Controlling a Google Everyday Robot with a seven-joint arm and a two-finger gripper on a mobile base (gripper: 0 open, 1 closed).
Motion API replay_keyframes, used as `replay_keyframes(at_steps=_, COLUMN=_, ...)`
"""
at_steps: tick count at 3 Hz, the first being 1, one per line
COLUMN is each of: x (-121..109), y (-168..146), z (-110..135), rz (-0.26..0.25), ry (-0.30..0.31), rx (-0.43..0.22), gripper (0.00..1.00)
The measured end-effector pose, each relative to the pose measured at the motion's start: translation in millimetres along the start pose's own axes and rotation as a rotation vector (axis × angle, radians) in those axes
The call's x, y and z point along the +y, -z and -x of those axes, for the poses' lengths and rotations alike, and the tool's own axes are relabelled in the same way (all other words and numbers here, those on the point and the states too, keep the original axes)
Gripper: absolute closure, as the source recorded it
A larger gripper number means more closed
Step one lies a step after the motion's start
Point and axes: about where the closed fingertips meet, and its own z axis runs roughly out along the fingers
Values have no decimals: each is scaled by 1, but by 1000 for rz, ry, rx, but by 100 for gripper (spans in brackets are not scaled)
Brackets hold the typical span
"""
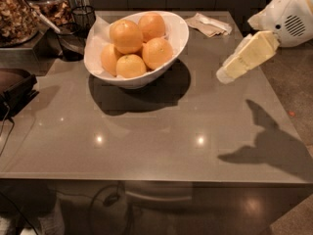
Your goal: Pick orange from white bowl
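Observation:
The white bowl stands at the back left of the grey table. It is lined with white paper and holds several oranges. The nearest-right orange sits toward the bowl's right side, with others behind and to its left. My gripper reaches in from the upper right, pale yellow-white, pointing down and left. It hangs above the table, to the right of the bowl and apart from it. It holds nothing that I can see.
A crumpled napkin lies at the back of the table. Dark glass cups and jars of dried food stand at the back left. A dark object sits at the left edge. The table's front edge is near the bottom.

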Motion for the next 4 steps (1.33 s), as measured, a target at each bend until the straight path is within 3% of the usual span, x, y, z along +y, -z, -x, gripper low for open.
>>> replay_keyframes(at_steps=1, x=8, y=-32, z=38, rz=22, ry=93, rx=-41, gripper=0)
replay_keyframes(at_steps=3, x=23, y=-82, z=106, rz=95, ry=285, rx=-24, gripper=0)
replay_keyframes(at_steps=4, x=26, y=-86, z=113, rz=103, ry=300, rx=-25, gripper=0)
